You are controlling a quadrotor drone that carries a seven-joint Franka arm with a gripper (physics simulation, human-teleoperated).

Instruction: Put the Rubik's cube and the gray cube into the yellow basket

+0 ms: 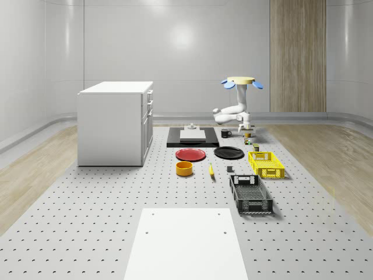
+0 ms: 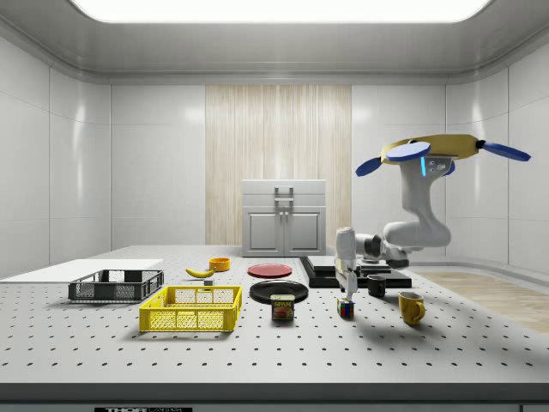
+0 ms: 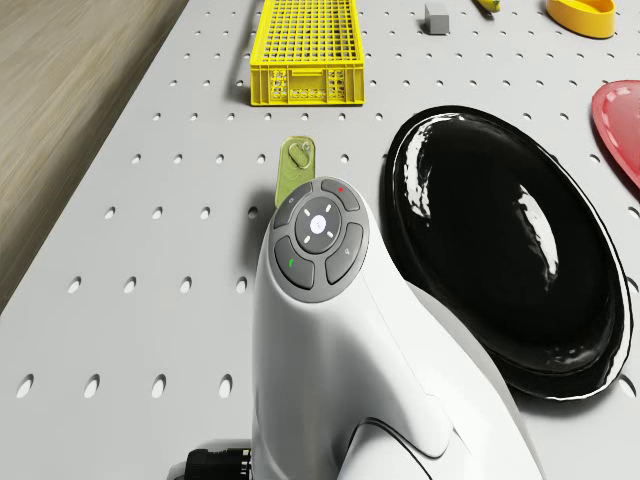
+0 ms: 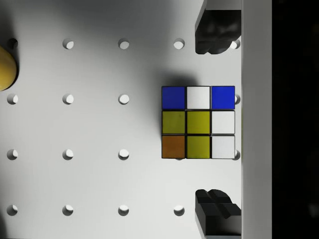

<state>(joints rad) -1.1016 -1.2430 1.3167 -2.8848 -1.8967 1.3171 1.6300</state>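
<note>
The white table (image 1: 87,233) is a broad slab drilled with a regular grid of small holes; a boxy white cabinet (image 1: 115,123) with drawer fronts stands at about ten o'clock on it in the whole-scene view; a smooth white sheet (image 1: 185,244) lies flat at six o'clock; the drone (image 2: 439,153), a yellow disc body with blue rotor blades, hovers above the table's far end, to the right of the black tray (image 1: 193,137); its glossy white arm (image 2: 418,215) drops from the body, bends at the elbow and turns the wrist straight down; the button pad on the arm in the drone view carries small icons, none readable; the black basket (image 1: 250,193) and the yellow basket (image 1: 266,164) are both open plastic lattices, rectangular, the yellow one at about three o'clock from the glossy black plate (image 1: 228,153); a red plate (image 1: 190,154) lies flat beside it; an orange bowl (image 1: 184,168) is round and shallow; a small can (image 2: 282,307) bears a label that reads SPAM; the Rubik's cube (image 4: 198,122) sits on the table with blue, white, yellow and orange stickers up, well apart from the yellow basket; the gripper (image 4: 215,121) hangs right above it, black fingers (image 4: 215,32) spread apart on either side, not touching; the gray cube (image 3: 436,16) rests beside the yellow basket
</note>
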